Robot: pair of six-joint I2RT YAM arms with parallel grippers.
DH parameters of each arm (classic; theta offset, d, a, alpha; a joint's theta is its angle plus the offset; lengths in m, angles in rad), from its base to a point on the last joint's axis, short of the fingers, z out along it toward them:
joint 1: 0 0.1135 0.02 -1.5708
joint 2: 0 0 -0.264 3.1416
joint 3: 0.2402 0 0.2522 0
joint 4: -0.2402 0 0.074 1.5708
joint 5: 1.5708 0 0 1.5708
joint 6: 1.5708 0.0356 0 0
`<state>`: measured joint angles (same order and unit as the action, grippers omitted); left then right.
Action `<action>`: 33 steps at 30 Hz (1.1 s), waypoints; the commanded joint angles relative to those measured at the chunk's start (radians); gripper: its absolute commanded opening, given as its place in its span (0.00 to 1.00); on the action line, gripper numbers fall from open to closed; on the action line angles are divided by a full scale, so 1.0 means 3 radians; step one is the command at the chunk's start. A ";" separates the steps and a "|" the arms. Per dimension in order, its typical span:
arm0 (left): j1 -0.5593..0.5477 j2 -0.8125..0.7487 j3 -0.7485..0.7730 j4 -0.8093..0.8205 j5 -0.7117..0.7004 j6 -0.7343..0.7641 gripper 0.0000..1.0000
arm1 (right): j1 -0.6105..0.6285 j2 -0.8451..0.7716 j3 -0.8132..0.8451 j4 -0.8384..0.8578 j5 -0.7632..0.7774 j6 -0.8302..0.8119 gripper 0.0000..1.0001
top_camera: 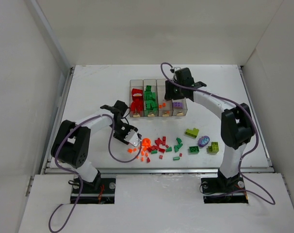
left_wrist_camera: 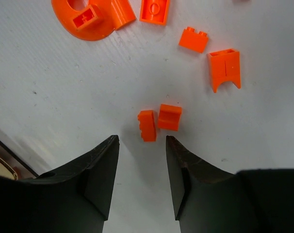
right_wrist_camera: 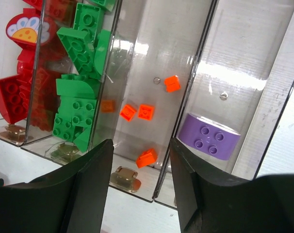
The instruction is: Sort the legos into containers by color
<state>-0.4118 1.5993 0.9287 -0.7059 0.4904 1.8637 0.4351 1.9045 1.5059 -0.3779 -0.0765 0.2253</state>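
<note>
The containers (top_camera: 157,83) are four clear bins in a row holding red legos (top_camera: 136,104), green legos (top_camera: 150,98), a few orange bricks (right_wrist_camera: 146,112) and a purple piece (right_wrist_camera: 210,136). Loose legos (top_camera: 161,144) lie scattered in front of them. My left gripper (left_wrist_camera: 142,141) hangs open just above the table with nothing between its fingers. Two small orange bricks (left_wrist_camera: 147,125) lie right in front of its tips. My right gripper (right_wrist_camera: 141,145) is open and empty above the middle of the orange bin (right_wrist_camera: 152,63).
An orange disc piece (left_wrist_camera: 89,19) and other orange bits (left_wrist_camera: 224,68) lie beyond the left fingers. Lime pieces (top_camera: 191,132), a purple oval (top_camera: 203,141) and green bricks (top_camera: 193,149) sit to the right. Brass dots (right_wrist_camera: 123,175) mark the bins' near ends. White walls enclose the table.
</note>
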 commanded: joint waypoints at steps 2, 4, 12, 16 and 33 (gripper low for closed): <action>-0.0090 0.0007 -0.0028 0.0041 0.0063 -0.0138 0.38 | -0.0034 -0.0069 -0.0009 0.0206 -0.0047 0.0011 0.56; -0.0120 0.0007 -0.0058 0.0042 0.0028 -0.0138 0.32 | -0.0064 -0.0069 -0.0039 0.0206 -0.0047 0.0011 0.56; -0.0156 0.0043 -0.0150 0.0073 -0.0151 -0.0138 0.07 | -0.0136 -0.0166 -0.0264 0.0237 -0.0047 0.0011 0.56; -0.0156 0.0043 -0.0150 0.0073 -0.0152 -0.0183 0.00 | -0.0136 -0.0197 -0.0264 0.0268 -0.0047 0.0011 0.56; -0.0115 0.0635 0.1721 0.1283 0.1280 -0.3560 0.00 | -0.0366 -0.0637 -0.0520 0.0482 -0.0052 0.0267 0.56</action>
<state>-0.4496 1.7397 1.3968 -0.4477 0.7540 1.1172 0.3386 1.7687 1.3483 -0.3019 -0.0975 0.2878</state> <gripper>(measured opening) 0.105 0.557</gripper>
